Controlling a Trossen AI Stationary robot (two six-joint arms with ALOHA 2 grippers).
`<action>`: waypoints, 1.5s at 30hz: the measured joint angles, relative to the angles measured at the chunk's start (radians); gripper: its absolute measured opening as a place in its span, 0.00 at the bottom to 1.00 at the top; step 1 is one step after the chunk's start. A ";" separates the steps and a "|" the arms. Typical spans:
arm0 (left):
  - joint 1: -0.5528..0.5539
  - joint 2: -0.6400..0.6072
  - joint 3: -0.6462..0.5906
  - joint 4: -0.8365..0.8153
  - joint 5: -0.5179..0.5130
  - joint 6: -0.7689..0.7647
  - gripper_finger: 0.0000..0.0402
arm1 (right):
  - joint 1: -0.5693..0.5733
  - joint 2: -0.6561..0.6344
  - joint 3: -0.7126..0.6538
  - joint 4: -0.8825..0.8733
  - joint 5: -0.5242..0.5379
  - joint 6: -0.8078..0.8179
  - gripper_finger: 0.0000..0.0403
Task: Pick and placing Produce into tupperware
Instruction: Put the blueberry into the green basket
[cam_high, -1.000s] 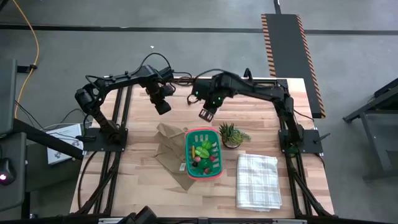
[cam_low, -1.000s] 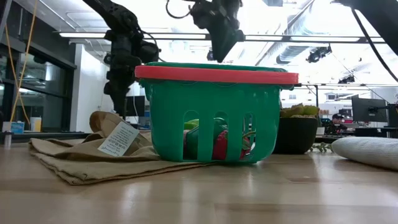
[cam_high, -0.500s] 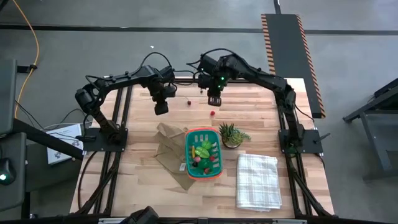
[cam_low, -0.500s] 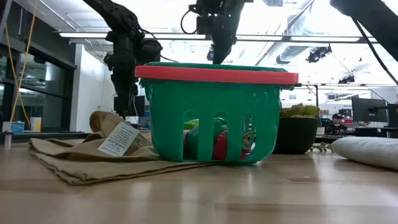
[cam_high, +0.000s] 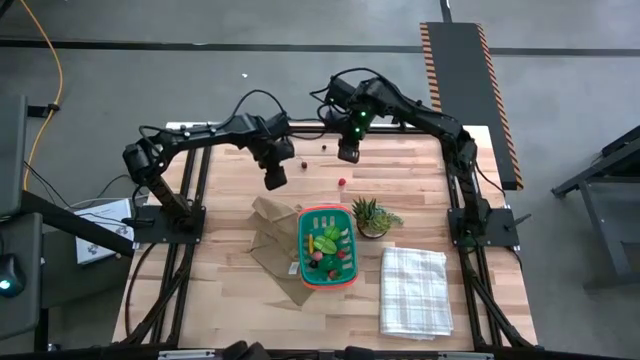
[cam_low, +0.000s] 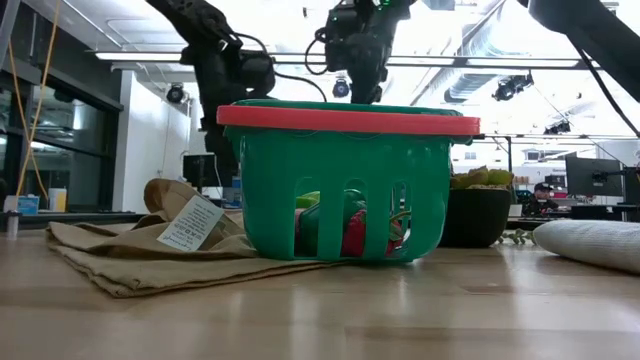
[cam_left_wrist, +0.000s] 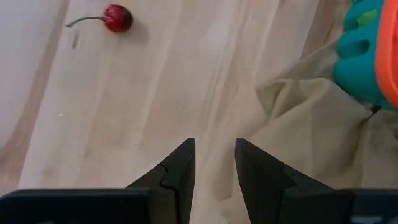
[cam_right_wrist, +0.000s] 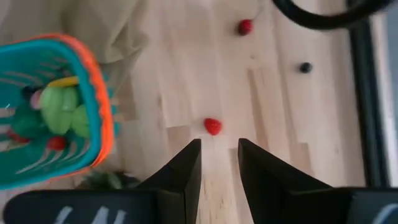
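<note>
The teal tupperware (cam_high: 327, 247) with an orange rim stands mid-table on a brown paper bag and holds green, yellow and red produce (cam_right_wrist: 59, 109). On the bare wood beyond it lie a red strawberry-like piece (cam_right_wrist: 212, 126), a stemmed red cherry (cam_left_wrist: 117, 17) and a dark berry (cam_right_wrist: 305, 67). My left gripper (cam_left_wrist: 214, 155) hovers open over the wood beside the bag's far edge, the cherry well ahead of it. My right gripper (cam_right_wrist: 219, 155) hovers open high above the table's far middle, the red piece just ahead of its fingertips. Neither gripper has anything between its fingers.
A brown paper bag (cam_high: 272, 235) lies under and left of the tupperware. A spiky green potted plant (cam_high: 372, 216) stands right of the tupperware. A white checked cloth (cam_high: 413, 290) lies at the near right. Bare wood shows at the far middle and near left.
My right gripper has moved from beside the tupperware's far end toward the table's far edge, rolling about its own axis. My left gripper has swung a little toward the table's right and tipped. Both keep the same finger gap.
</note>
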 joint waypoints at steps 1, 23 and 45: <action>-0.003 0.000 0.000 -0.002 0.000 -0.002 0.25 | -0.002 0.000 0.000 -0.007 -0.012 -0.016 0.24; 0.201 -0.006 0.135 -0.097 0.055 0.100 0.25 | -0.122 0.084 0.000 0.164 -0.183 0.035 0.24; 0.355 -0.007 0.357 -0.152 0.382 0.099 0.25 | -0.083 0.224 0.000 0.261 0.023 0.331 0.24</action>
